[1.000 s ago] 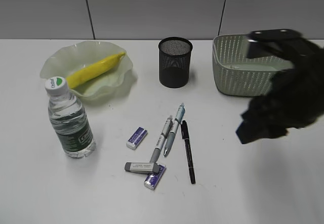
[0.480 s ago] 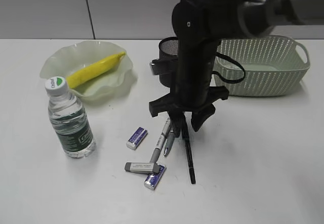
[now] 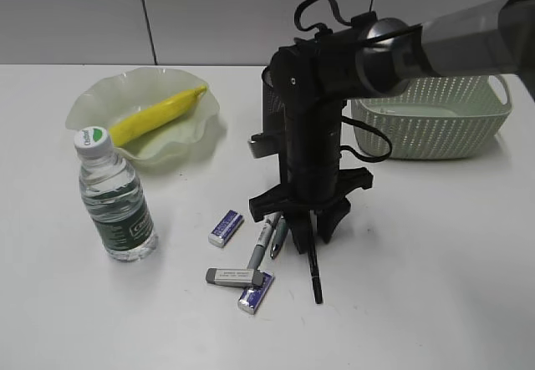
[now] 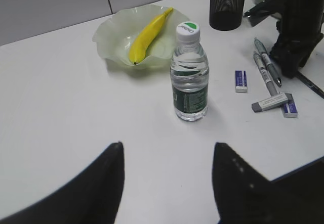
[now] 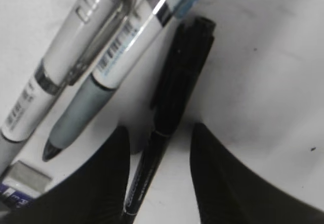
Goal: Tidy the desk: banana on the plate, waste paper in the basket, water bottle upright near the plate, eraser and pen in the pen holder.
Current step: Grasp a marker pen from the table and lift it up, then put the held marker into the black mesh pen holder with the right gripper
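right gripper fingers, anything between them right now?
Yes. The right wrist view shows the black pen lying between the open right gripper's fingers, on the desk. Two grey pens lie beside it, outside the gap.

Facing me is a plain grey wall (image 3: 251, 11), split into broad panels by two thin dark seams (image 3: 146, 15) that run down it at a slight slant. My left wrist view catches one seam too.

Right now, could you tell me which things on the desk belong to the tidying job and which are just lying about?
Job: banana, plate, bottle, pen holder, basket, black pen under the open right gripper, two grey pens, three erasers.
Lying about: nothing that I can see; the waste paper is not visible.
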You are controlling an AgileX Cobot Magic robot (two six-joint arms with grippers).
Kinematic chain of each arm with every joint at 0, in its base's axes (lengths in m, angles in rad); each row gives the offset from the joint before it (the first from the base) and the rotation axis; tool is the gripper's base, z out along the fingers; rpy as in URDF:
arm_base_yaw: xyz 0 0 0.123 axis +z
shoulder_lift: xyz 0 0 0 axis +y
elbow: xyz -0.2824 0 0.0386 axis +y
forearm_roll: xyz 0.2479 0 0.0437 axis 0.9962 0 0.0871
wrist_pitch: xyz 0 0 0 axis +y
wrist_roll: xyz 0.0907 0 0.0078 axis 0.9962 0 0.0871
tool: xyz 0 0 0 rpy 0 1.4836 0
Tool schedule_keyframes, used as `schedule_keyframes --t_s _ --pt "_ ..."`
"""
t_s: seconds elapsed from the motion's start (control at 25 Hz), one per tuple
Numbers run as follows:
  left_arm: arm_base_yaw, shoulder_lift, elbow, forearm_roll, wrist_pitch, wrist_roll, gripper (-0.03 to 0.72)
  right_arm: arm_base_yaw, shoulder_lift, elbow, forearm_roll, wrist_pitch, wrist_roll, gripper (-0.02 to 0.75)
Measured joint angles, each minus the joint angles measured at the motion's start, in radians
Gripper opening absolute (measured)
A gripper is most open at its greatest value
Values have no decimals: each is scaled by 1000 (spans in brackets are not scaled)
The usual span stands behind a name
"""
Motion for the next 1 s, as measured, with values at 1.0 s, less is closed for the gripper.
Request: schedule_keyframes --t_s 1.0 --pt "0 0 0 0 0 -1 417 -22 -339 10 -497 -605 213 91"
